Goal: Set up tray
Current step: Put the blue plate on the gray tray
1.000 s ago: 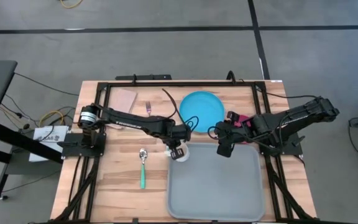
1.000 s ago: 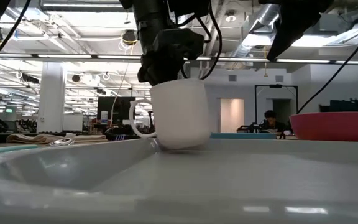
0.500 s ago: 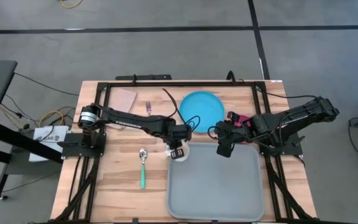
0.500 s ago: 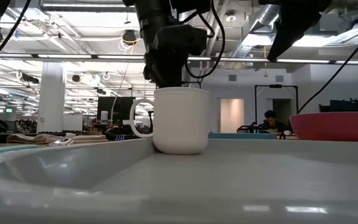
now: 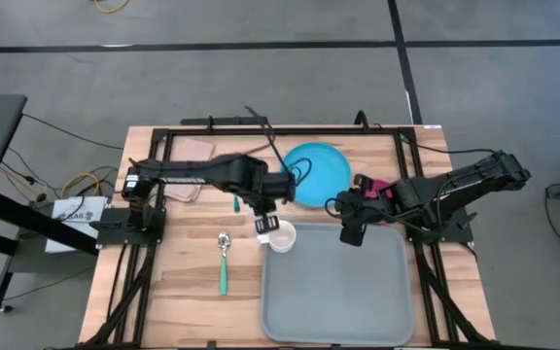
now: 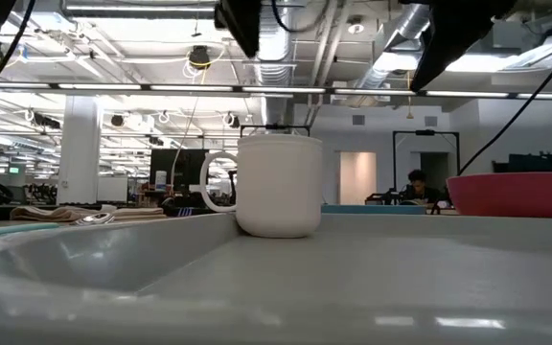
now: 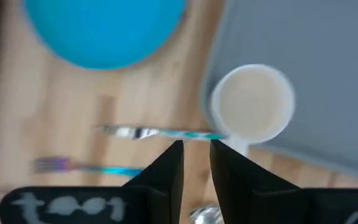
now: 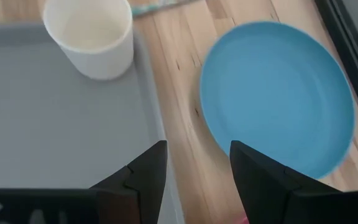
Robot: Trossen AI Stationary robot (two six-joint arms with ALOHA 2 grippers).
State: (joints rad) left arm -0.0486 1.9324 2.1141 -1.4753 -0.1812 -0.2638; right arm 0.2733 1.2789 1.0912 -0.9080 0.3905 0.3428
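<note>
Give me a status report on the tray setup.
Left gripper empty, lifted beside white ceramic mug. Right gripper open, over light-grey plastic tray far edge. Mug upright in tray corner. Nothing blocking.

Most of the tray [image 5: 343,292] floor is bare, open to me from above. Only the white mug [image 5: 281,236] blocks its far-left corner. My right gripper [image 5: 349,231] hangs over the far rim, the blue plate [image 5: 319,171] and pink bowl [image 6: 516,195] just beyond it.
</note>
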